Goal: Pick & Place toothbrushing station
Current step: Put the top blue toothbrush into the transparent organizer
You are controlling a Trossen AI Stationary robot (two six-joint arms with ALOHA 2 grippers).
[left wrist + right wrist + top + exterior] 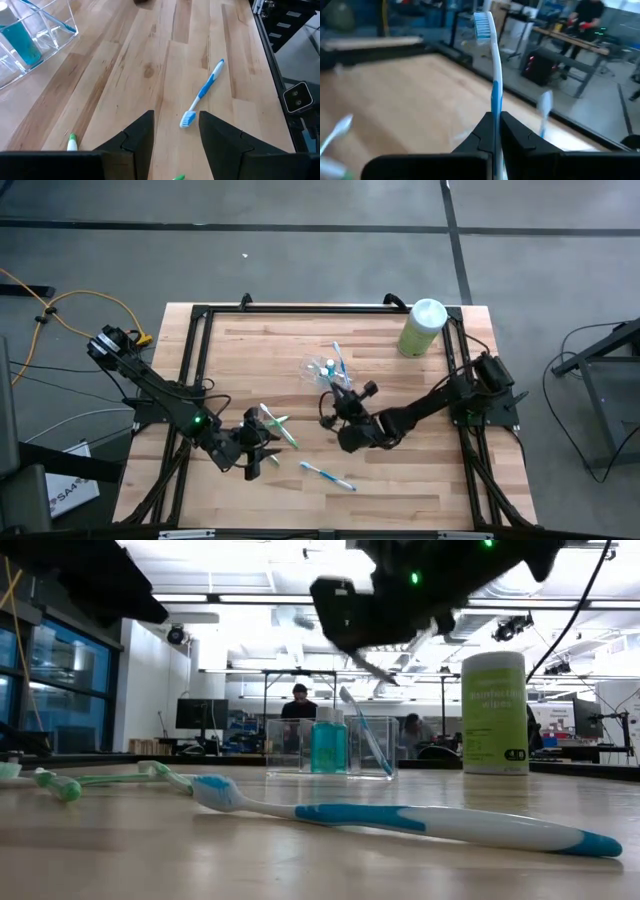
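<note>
A clear plastic cup (322, 368) stands on the table's far middle with a blue-white toothbrush (338, 356) leaning in it; it also shows in the low view (330, 746). My right gripper (333, 408) is just near of the cup, shut on a blue-white toothbrush (494, 60). Three green-white toothbrushes (277, 426) lie flat by and under my left gripper (268, 450), which is open and empty. Another blue-white toothbrush (328, 476) lies flat toward the near edge, and in the left wrist view (202, 93) it lies just beyond the open fingers (142, 135). My right gripper pinches the toothbrush by its handle (495, 102) between its two fingers. The brush sticks out forward past the fingertips, its bristle head (482, 25) at the free end. It is lifted clear of the table.
A large pale green canister with a white top (422, 327) stands at the far right corner. A black frame (200, 315) rims the wooden table. People and desks show in the room behind, in the low view (298, 700).
</note>
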